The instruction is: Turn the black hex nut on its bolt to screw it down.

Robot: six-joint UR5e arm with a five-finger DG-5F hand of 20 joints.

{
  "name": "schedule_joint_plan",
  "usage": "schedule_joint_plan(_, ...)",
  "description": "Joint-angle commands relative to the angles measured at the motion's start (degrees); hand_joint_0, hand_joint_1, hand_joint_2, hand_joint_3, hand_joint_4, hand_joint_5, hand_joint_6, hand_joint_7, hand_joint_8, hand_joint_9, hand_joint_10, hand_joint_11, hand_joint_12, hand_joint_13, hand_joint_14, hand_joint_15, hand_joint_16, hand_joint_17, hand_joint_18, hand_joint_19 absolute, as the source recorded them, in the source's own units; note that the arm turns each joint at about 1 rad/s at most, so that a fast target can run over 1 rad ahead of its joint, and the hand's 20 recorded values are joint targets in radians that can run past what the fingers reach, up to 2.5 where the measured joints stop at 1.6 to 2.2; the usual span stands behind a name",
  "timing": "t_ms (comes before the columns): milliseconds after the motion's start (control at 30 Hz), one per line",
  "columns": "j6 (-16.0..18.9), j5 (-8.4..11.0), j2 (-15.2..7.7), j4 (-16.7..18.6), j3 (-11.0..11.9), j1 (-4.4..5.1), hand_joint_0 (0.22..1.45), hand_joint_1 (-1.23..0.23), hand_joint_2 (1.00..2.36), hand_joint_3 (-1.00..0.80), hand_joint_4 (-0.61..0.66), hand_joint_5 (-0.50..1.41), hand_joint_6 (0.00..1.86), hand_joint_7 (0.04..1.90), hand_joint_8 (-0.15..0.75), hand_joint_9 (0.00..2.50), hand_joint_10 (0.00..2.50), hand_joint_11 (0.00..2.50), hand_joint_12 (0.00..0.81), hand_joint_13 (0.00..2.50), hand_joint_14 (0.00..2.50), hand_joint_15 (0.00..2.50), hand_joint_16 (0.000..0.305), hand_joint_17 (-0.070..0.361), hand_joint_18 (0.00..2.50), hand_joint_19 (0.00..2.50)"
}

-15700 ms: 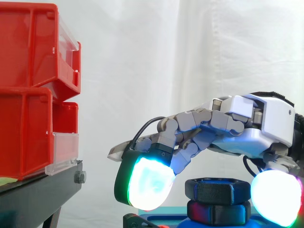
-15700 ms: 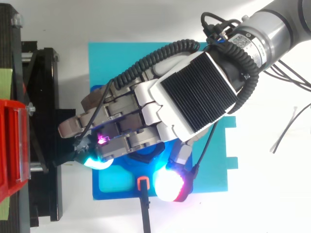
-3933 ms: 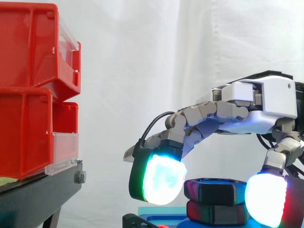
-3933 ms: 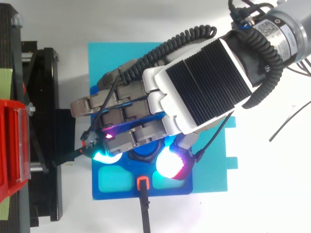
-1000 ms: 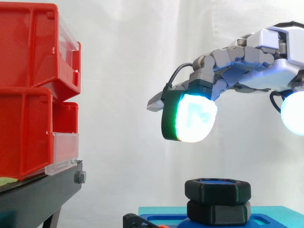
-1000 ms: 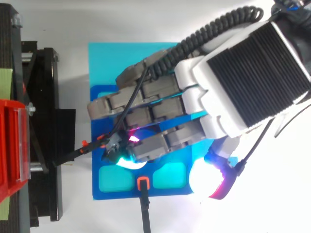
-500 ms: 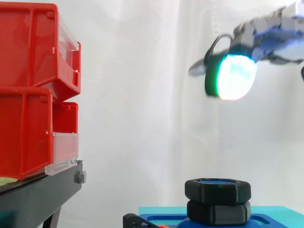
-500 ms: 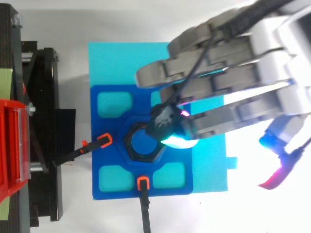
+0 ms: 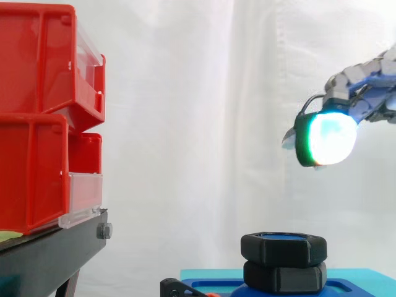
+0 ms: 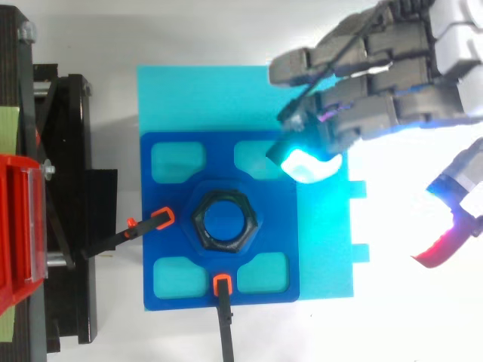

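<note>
The black hex nut [image 10: 225, 220] sits on its blue bolt in the middle of the dark blue fixture [image 10: 173, 192]; in the side view the nut [image 9: 283, 248] rests on a second black hex piece [image 9: 284, 276]. My hand [image 10: 392, 75] hangs high above and to the right of the nut, well apart from it. Its fingers [image 9: 362, 80] are loosely bent, a fingertip [image 9: 327, 139] glows white and green, and the thumb [image 10: 445, 241] is spread wide. Nothing is held.
The fixture lies on a cyan plate [image 10: 204, 94]. Two orange-tipped black clamps [image 10: 155, 222] [image 10: 221, 290] hold the fixture at its left and front sides. Red bins [image 9: 43, 111] stand on a black stand [image 9: 49, 257] to the left.
The hand let go of the nut, rose off it and moved away to the right. The nut now stands uncovered on its bolt.
</note>
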Motion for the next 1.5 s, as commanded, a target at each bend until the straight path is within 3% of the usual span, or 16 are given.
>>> schedule_joint_plan(0, 16.94, 7.6, -0.03, -0.19, -0.07, 0.53, 0.52, -0.51, 1.0, -0.5, 0.18, -0.19, 0.5, 0.76, 0.284, 0.59, 0.01, 0.3, 0.333, 0.35, 0.0, 0.12, 0.053, 0.12, 0.52, 0.56)
schedule_joint_plan(33, 20.37, 9.27, 0.06, -0.63, -0.07, 0.62, 0.52, -0.51, 1.0, -0.5, 0.17, -0.2, 0.5, 0.73, 0.283, 0.57, 0.01, 0.26, 0.332, 0.34, 0.01, 0.12, 0.053, 0.119, 0.5, 0.56)
schedule_joint_plan(67, 20.37, 9.27, 0.06, -0.63, -0.07, 0.62, 0.52, -0.51, 1.0, -0.5, 0.17, -0.21, 0.5, 0.73, 0.282, 0.56, 0.01, 0.24, 0.331, 0.32, 0.0, 0.1, 0.053, 0.12, 0.5, 0.56)
schedule_joint_plan(333, 33.99, 14.19, -0.03, -4.58, -0.07, 1.15, 0.51, -0.51, 1.0, -0.5, 0.06, -0.28, 0.5, 0.6, 0.246, 0.25, 0.0, 0.0, 0.319, 0.1, 0.0, 0.0, 0.052, 0.117, 0.26, 0.48)
schedule_joint_plan(433, 36.01, 14.28, 0.06, -5.64, -0.07, 1.15, 0.51, -0.44, 1.0, -0.5, 0.01, -0.3, 0.5, 0.62, 0.22, 0.08, 0.0, 0.0, 0.308, 0.0, 0.0, 0.03, 0.05, 0.113, 0.04, 0.52)
schedule_joint_plan(733, 36.28, 14.28, -0.03, -6.87, -0.07, 1.15, 0.49, -0.35, 1.0, -0.5, 0.02, -0.3, 0.5, 0.62, 0.27, 0.04, 0.0, 0.0, 0.339, 0.0, 0.0, 0.04, 0.06, 0.136, 0.03, 0.5)
schedule_joint_plan(1167, 36.28, 14.37, 0.06, -6.87, -0.07, 1.06, 0.48, -0.39, 1.0, -0.5, 0.0, -0.3, 0.5, 0.63, 0.253, 0.0, 0.0, 0.0, 0.322, 0.0, 0.0, 0.05, 0.056, 0.125, 0.0, 0.51)
schedule_joint_plan(1300, 36.28, 14.37, -0.03, -6.87, -0.07, 1.15, 0.49, -0.41, 1.0, -0.5, 0.05, -0.3, 0.5, 0.66, 0.337, 0.0, 0.0, 0.0, 0.373, 0.0, 0.0, 0.06, 0.07, 0.157, 0.0, 0.5)
schedule_joint_plan(1367, 36.28, 14.37, 0.06, -6.87, -0.07, 1.15, 0.46, -0.42, 1.1, -0.5, 0.06, -0.3, 0.5, 0.66, 0.355, 0.0, 0.0, 0.0, 0.381, 0.0, 0.0, 0.06, 0.072, 0.162, 0.0, 0.52)
schedule_joint_plan(1467, 36.28, 14.37, 0.06, -6.87, -0.07, 1.15, 0.47, -0.4, 1.01, -0.5, 0.06, -0.3, 0.5, 0.67, 0.362, 0.0, 0.0, 0.0, 0.384, 0.0, 0.0, 0.07, 0.072, 0.162, 0.0, 0.51)
